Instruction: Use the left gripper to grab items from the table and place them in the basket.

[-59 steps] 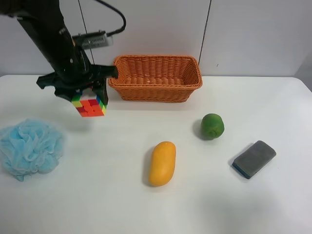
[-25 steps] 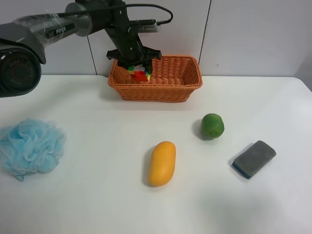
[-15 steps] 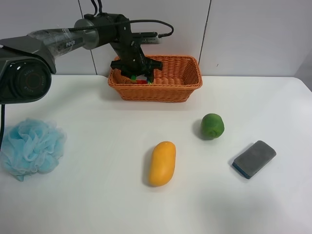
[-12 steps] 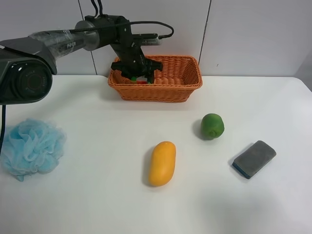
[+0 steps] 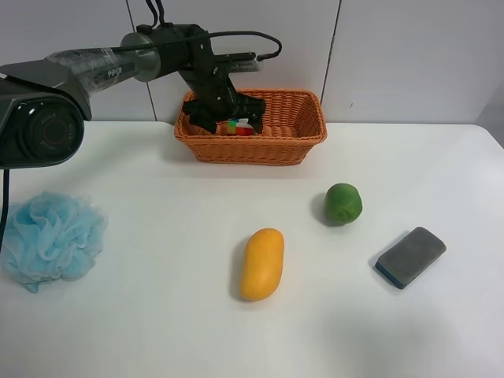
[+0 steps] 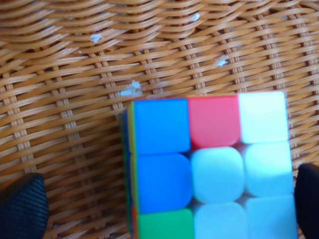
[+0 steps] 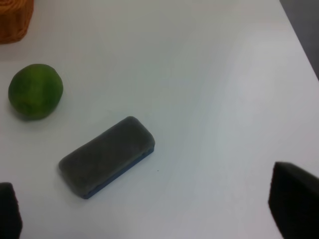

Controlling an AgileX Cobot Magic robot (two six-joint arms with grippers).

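Left black hand spread wide inside orange wicker basket, gripping nothing.
Multicoloured puzzle cube on its floor, release looking done; next: lift clear, reach for yellow-orange mango.

One basket, one puzzle cube, one mango, one green fruit, one sponge, one bath pouf.

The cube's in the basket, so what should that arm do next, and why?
Probably raise the left gripper straight up: it is open, the puzzle cube lies on the basket floor, and the mango waits on the table.
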